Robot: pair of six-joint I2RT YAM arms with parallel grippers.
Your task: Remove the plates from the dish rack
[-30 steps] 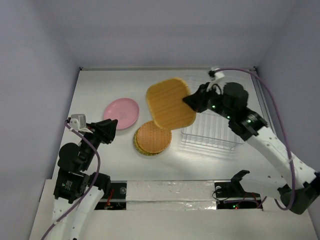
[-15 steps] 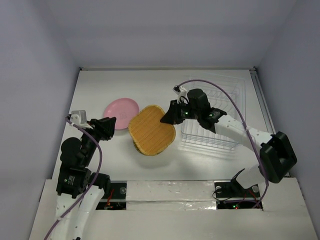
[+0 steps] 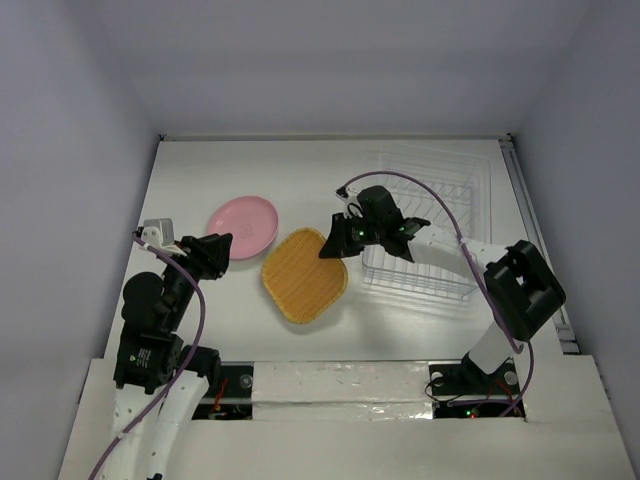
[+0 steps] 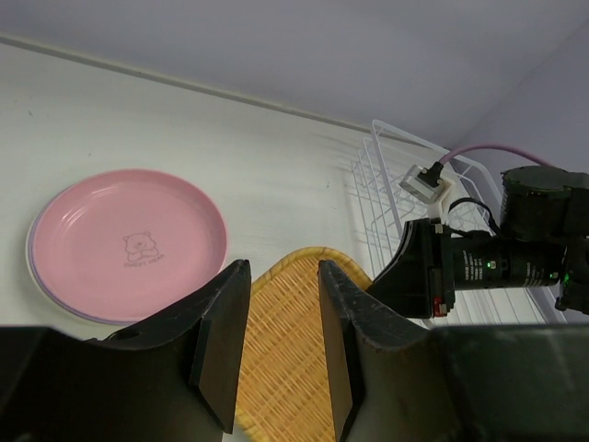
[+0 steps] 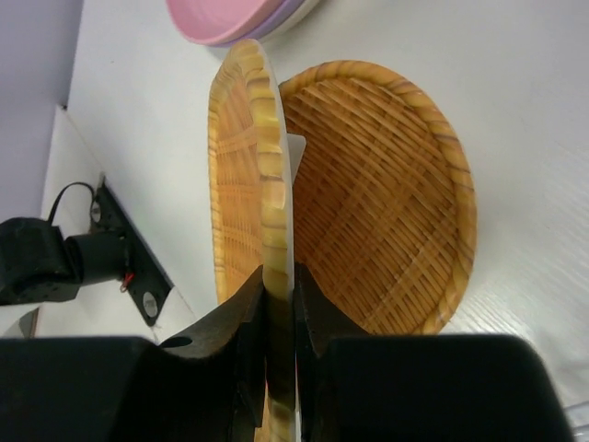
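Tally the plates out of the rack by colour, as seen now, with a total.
Pink plate: 1
Lavender plate, rim showing under the pink: 1
White plate, rim showing under the lavender: 1
Orange woven: 2, the held orange plate gripped on edge by the right end effector, and the round orange plate lying beneath
Total: 5 visible; the stacks may hide more.

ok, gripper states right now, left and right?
Left gripper: open, holding nothing.
Right gripper: shut on the rim of the rounded-square orange plate.
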